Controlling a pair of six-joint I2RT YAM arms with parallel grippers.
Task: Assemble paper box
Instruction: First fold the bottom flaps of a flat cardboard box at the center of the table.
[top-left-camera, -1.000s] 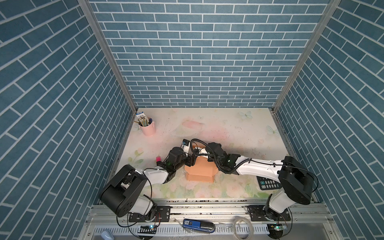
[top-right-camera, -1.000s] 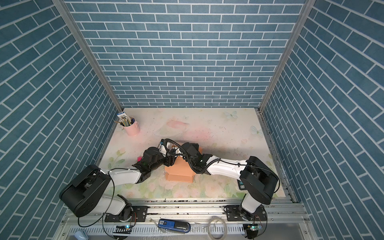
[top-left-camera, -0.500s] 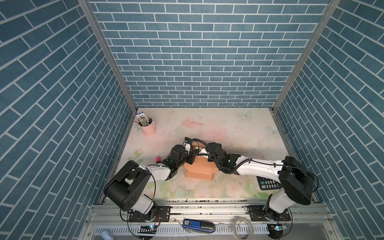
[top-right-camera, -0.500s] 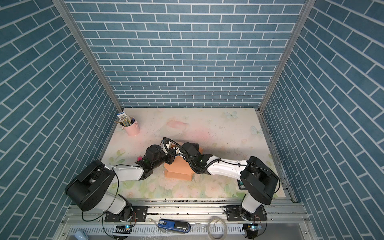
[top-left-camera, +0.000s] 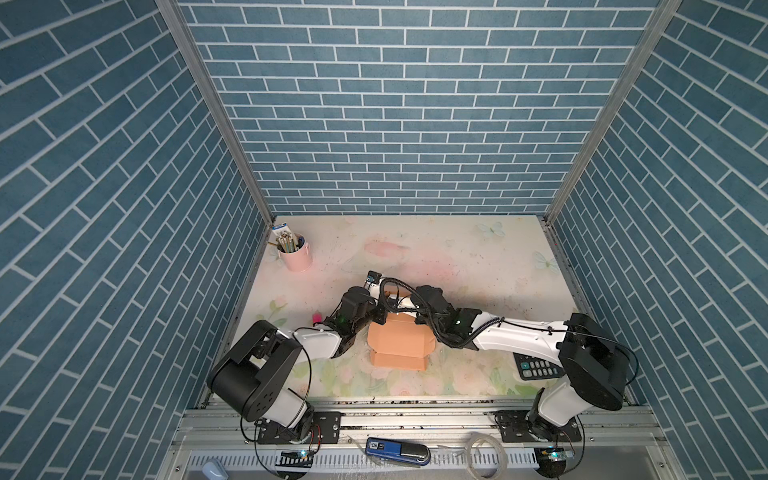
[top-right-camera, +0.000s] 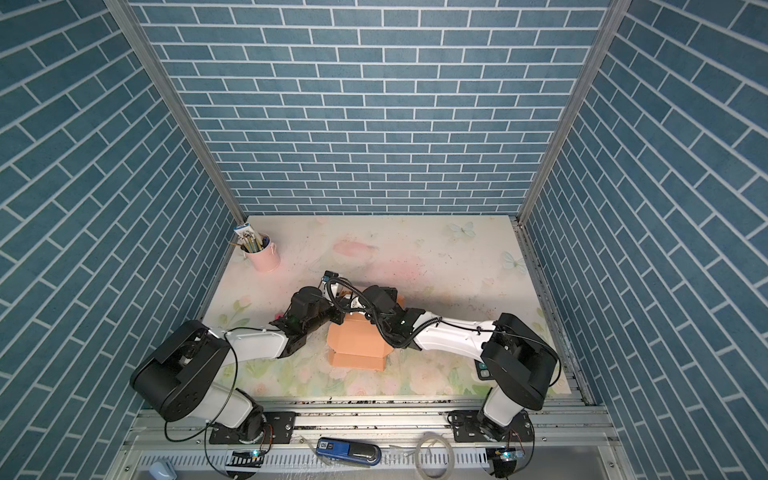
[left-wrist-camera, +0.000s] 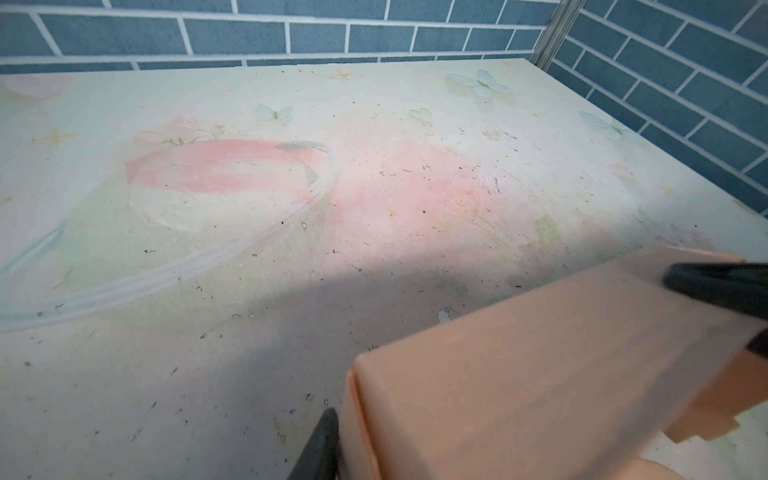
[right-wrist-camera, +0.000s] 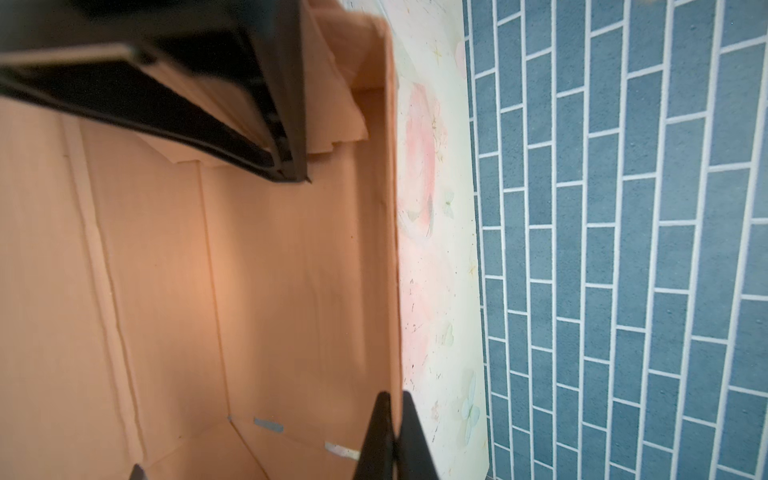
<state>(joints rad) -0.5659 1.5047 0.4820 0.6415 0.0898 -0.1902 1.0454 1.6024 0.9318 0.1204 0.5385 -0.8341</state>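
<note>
Your pink cup (top-left-camera: 296, 258) stands at 10 o'clock on the worktop (top-left-camera: 457, 253). Your left fingers (left-wrist-camera: 322, 449) straddle the 10 o'clock corner of the paper box (top-left-camera: 401, 340); you cannot tell whether they pinch it. The box lies partly folded, just 6 o'clock of centre. Your right fingers (right-wrist-camera: 376, 449) are clenched on its 12 o'clock wall. The calculator (top-left-camera: 536, 368) lies at 4 o'clock.
</note>
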